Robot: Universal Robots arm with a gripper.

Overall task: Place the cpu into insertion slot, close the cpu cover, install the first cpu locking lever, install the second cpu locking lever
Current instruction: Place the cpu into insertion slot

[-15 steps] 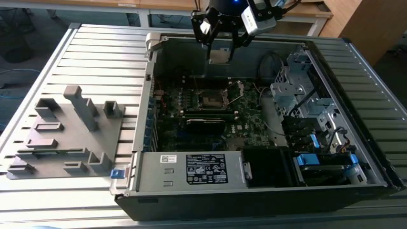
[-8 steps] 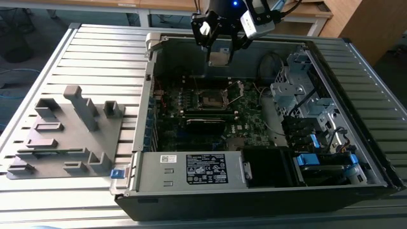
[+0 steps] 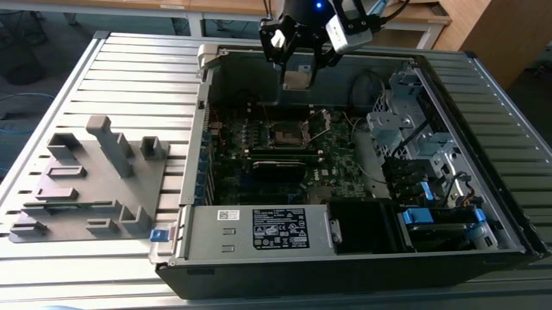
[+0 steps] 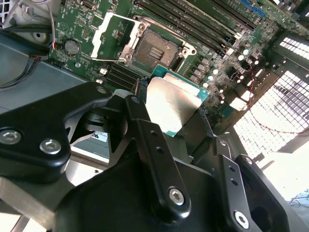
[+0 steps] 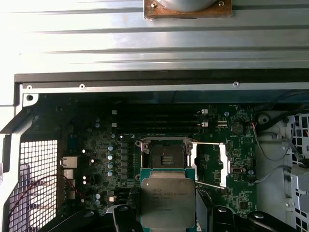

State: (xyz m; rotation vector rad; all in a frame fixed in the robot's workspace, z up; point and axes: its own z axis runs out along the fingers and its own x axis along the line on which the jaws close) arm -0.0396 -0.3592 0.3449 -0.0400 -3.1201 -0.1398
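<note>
My gripper [image 3: 298, 70] hangs over the far side of the open computer case, shut on the cpu [image 3: 297, 79], a flat silver-topped square with a green edge. In both wrist views the cpu [image 4: 170, 102] [image 5: 168, 198] sits between my black fingers [image 4: 141, 126]. The insertion slot [image 3: 288, 134] [image 4: 157, 48] [image 5: 164, 155] lies bare on the green motherboard, below and ahead of the cpu. Its cpu cover [image 4: 109, 35] [image 5: 210, 164] is swung open to one side, a silvery frame with a big window. Thin lever rods [image 5: 208, 183] stand loose beside it.
A grey metal power supply box [image 3: 258, 229] fills the case's near edge. Long black memory slots [image 3: 280, 156] run beside the socket. A drive cage with cables [image 3: 414, 132] is on the exterior view's right. A grey fixture block [image 3: 86, 174] lies on the slatted table [image 3: 129, 71].
</note>
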